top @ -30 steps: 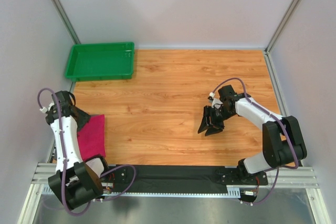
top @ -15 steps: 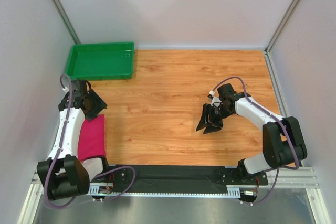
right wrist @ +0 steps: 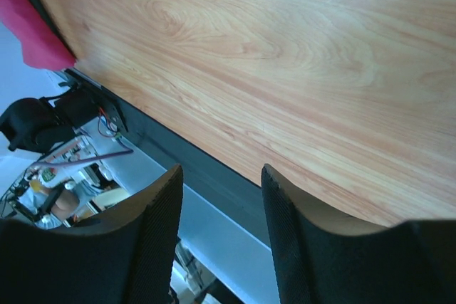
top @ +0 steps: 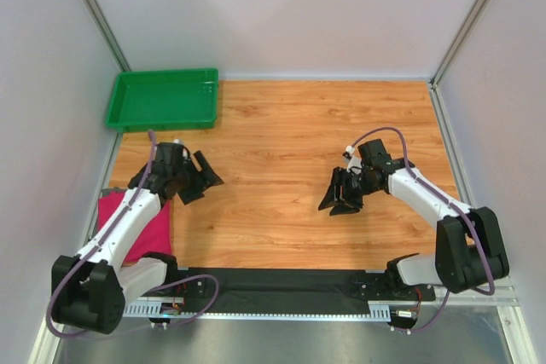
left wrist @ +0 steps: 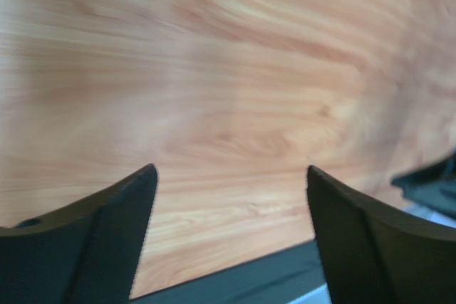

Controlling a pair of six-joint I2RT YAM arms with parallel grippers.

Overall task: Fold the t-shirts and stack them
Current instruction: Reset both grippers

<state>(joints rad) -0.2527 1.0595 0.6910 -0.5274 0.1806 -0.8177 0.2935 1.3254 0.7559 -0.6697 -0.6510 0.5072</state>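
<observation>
A folded magenta-pink t-shirt (top: pixel 128 226) lies at the table's near left edge, partly under my left arm. A corner of it shows at the top left of the right wrist view (right wrist: pixel 32 23). My left gripper (top: pixel 205 182) is open and empty above bare wood, right of the shirt; its view (left wrist: pixel 231 176) is blurred and shows only wood between the jaws. My right gripper (top: pixel 339 204) is open and empty above the wood right of centre; its view (right wrist: pixel 219 176) shows nothing between the jaws but wood and the table's front rail.
A green plastic tray (top: pixel 162 100) stands empty at the back left corner. White walls close in the left, back and right sides. A black strip (top: pixel 281 283) and metal rail run along the near edge between the arm bases.
My left arm has swung from over the shirt at the left edge out to the right over the wood, uncovering the shirt. The right gripper has barely moved.
</observation>
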